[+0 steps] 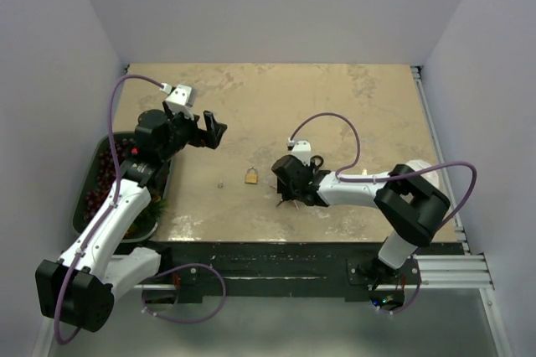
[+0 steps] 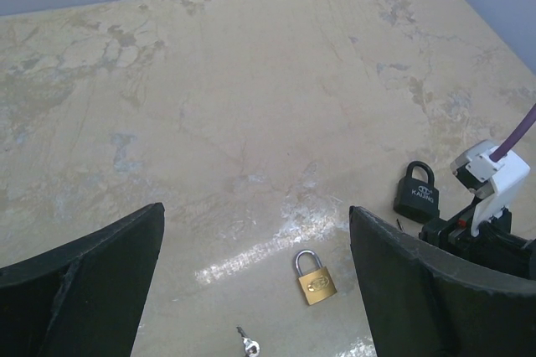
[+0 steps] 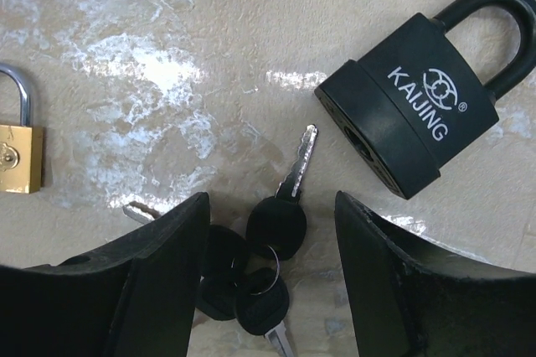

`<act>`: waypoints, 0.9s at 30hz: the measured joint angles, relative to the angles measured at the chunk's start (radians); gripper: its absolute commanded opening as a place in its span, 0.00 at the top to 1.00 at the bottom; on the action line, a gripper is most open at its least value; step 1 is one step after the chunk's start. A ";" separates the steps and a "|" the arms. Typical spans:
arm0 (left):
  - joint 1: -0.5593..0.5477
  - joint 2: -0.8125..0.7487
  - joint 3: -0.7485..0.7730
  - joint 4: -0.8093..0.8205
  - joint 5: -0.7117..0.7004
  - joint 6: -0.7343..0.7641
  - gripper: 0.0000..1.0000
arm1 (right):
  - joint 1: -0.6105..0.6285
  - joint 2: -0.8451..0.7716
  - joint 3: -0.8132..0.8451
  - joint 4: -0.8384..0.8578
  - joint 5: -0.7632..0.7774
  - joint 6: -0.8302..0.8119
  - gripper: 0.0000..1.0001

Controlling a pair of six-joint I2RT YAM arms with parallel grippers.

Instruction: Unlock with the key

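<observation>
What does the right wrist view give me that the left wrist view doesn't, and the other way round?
Right wrist only: a bunch of black-headed keys lying between its open fingers, one blade pointing toward the black padlock, whose KAIJING lettering is readable.
Left wrist only: a small loose silver key near the bottom edge, below the brass padlock, and the right arm's wrist beside the black padlock.
Both: the brass padlock and the black padlock, lying flat on the table.
</observation>
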 measured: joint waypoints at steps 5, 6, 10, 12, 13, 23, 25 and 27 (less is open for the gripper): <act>0.000 0.000 -0.001 0.000 -0.005 0.000 0.04 | 0.008 0.030 0.031 -0.023 0.027 -0.009 0.43; 0.000 0.000 -0.002 0.000 -0.008 0.000 0.04 | 0.008 0.032 0.034 -0.026 0.032 -0.009 0.44; 0.000 -0.001 -0.005 0.000 -0.015 -0.004 0.04 | 0.010 0.031 0.034 -0.038 0.034 -0.007 0.54; 0.000 -0.002 -0.005 0.000 -0.016 -0.007 0.04 | 0.011 0.024 0.032 -0.044 0.028 -0.003 0.55; 0.000 -0.002 -0.005 0.000 -0.016 -0.007 0.04 | 0.012 0.021 0.029 -0.044 0.026 -0.001 0.55; 0.000 -0.008 -0.005 0.000 -0.016 -0.007 0.04 | 0.019 0.016 0.025 -0.052 0.026 0.005 0.75; 0.000 -0.008 -0.005 0.000 -0.016 -0.007 0.04 | 0.019 0.016 0.025 -0.052 0.026 0.005 0.80; 0.000 -0.009 -0.005 0.000 -0.016 -0.007 0.04 | 0.020 0.014 0.026 -0.054 0.024 0.003 0.82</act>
